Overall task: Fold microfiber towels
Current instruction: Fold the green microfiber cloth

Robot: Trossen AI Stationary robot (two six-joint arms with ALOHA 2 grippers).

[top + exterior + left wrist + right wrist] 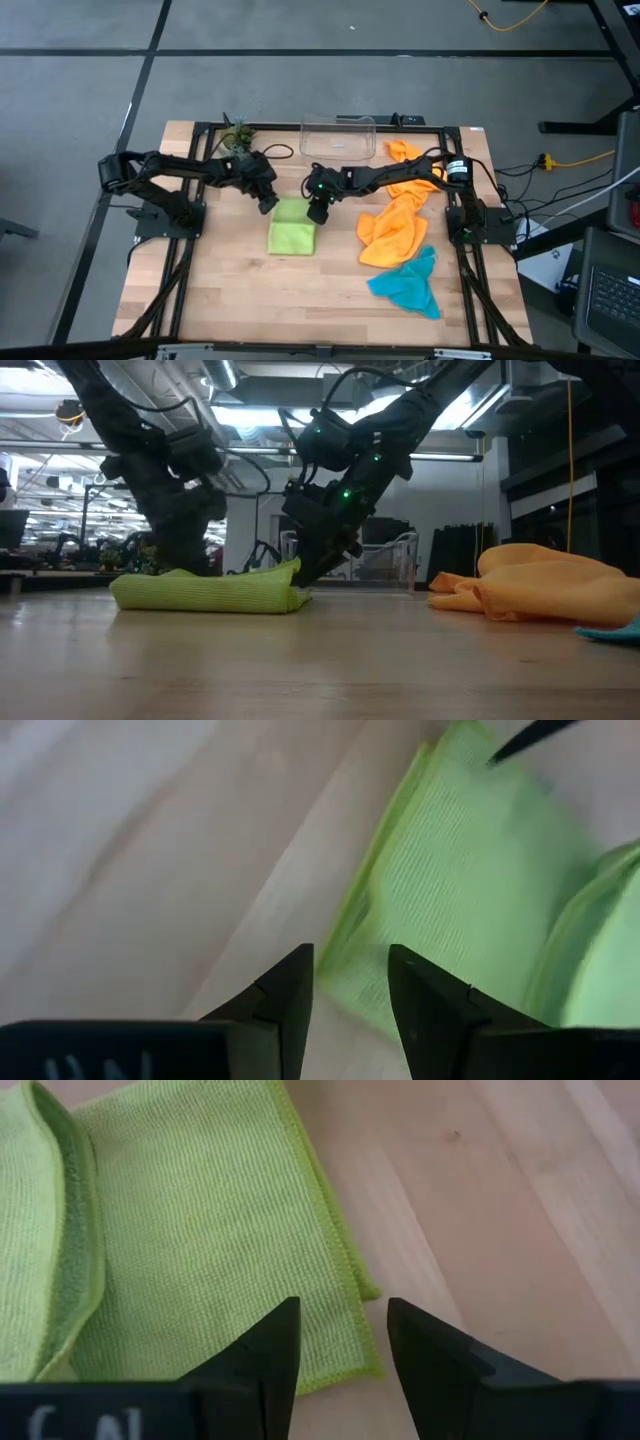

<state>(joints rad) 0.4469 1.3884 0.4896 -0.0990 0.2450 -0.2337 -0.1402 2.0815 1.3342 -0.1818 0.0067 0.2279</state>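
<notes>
Both end effectors, L (pixel 268 204) & R (pixel 318 212), part-open, empty, at far edge of folded green towel (pixel 292 229).

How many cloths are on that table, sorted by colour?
Lime green towel: 1, folded, between the two grippers
Orange towel: 1, crumpled on the table's right side, reaching back near the far edge
Teal blue towel: 1, crumpled near the front right
Total: 3 cloths
</notes>
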